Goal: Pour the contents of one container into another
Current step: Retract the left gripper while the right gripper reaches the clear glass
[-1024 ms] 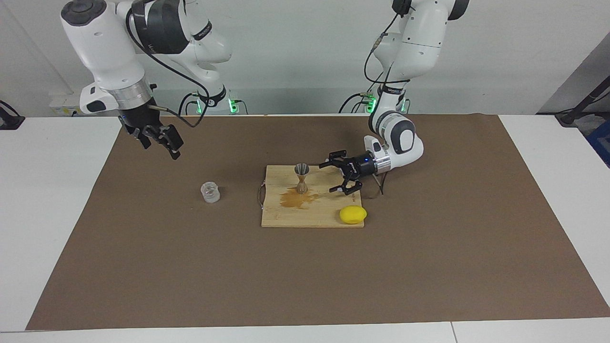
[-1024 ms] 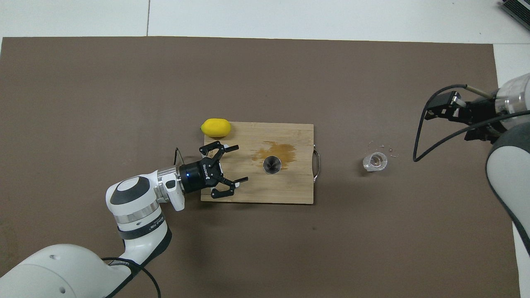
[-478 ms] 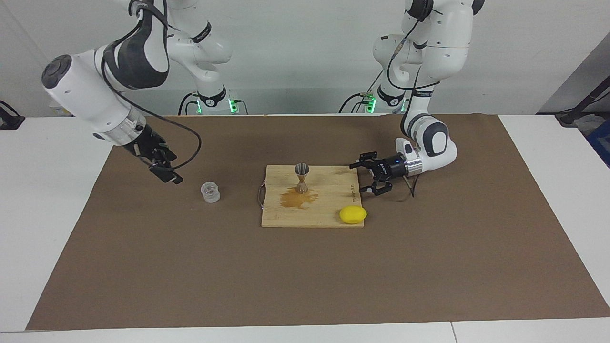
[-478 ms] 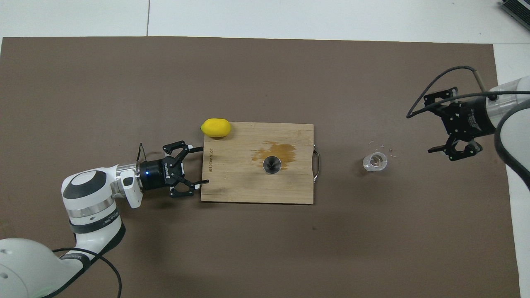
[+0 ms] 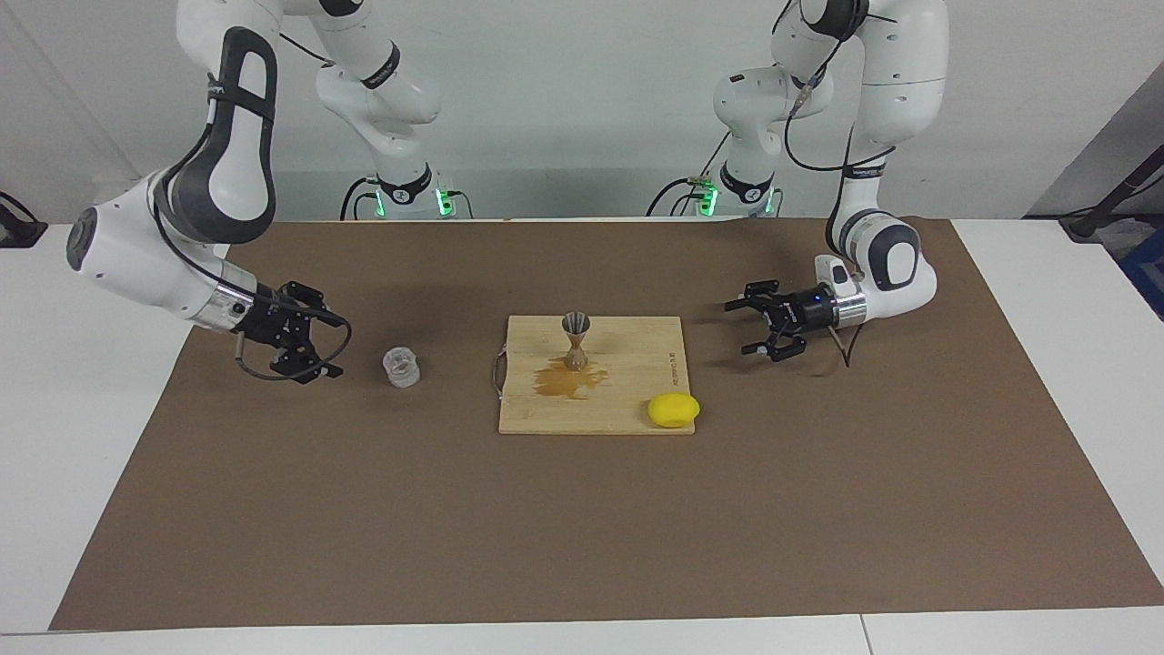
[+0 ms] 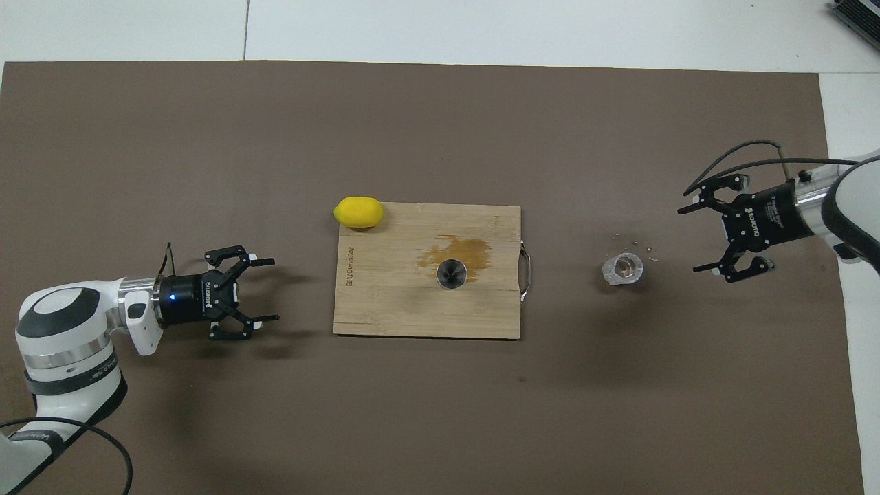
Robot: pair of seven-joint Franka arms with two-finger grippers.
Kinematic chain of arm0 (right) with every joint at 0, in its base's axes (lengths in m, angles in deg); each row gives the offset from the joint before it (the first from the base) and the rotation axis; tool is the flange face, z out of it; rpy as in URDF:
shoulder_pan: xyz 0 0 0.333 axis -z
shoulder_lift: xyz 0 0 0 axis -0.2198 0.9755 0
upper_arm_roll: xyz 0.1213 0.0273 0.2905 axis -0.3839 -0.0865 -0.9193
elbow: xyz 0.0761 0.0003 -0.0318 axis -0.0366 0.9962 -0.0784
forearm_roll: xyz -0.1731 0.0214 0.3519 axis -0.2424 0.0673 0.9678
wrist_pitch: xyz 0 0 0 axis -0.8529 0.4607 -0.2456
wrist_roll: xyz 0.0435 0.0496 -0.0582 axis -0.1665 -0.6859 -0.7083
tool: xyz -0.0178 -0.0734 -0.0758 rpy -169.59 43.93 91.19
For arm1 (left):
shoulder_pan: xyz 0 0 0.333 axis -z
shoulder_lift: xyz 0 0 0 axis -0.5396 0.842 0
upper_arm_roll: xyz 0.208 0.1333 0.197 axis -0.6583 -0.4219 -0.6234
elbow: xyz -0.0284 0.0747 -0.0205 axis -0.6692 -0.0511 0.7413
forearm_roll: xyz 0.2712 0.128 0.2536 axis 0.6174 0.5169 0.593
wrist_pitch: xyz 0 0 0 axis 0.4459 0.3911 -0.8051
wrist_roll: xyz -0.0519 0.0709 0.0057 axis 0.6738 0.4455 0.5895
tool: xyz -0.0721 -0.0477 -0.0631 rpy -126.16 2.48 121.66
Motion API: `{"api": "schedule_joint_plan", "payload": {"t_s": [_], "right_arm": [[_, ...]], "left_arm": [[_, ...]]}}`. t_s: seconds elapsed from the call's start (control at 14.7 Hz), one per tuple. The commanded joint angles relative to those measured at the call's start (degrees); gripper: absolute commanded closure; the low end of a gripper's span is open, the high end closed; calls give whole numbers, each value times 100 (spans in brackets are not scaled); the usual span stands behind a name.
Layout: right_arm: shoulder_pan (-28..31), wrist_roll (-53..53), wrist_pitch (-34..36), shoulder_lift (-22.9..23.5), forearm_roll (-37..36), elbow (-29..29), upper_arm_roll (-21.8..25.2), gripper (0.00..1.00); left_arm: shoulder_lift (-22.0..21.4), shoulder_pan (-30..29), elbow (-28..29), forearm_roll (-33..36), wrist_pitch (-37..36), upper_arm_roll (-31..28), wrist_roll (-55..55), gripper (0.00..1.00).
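Facing view: the glass cup [image 5: 401, 367] stands on the table toward the right arm's end, beside the wooden cutting board [image 5: 627, 414]. The right hand [image 5: 314, 350] is well above the table, still short of it, spread wide and empty. The metal jigger [image 5: 575, 339] stands upright on the board by a brown spill.

Overhead view: the left hand [image 6: 262, 297] draws back to the left, wide open, clear of the board and the lemon [image 6: 358, 212]. The right hand [image 6: 696, 238] should straddle the cup squarely, low on its wall, before closing.

Glass cup [image 6: 623, 268] contents too small to tell.
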Motion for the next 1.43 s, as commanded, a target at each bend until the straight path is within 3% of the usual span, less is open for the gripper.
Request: {"api": "schedule_joint_plan", "payload": {"t_s": [0.0,0.27,0.68,1.09,1.36], "right_arm": [[45,-16,-418,91,331,351,-66,0],[124,-851,-534,758,937,467,-66,0],[54,-1133,-631,716,1123,818,-66,0],[27,-1529,-622,592,1369,1161,-66,0],[-8,-1538,-631,592,1465,1161,-74,0]], "left_arm": [[-76,-436,-280,773,-192,39,-65,0],[-76,-789,-842,1740,-280,39,-56,0],[-103,-886,-1616,2892,-280,-14,-48,0],[-937,-780,-2065,4167,-218,-14,760,0],[-1271,-606,-2188,4622,-166,30,1287,0]]}}
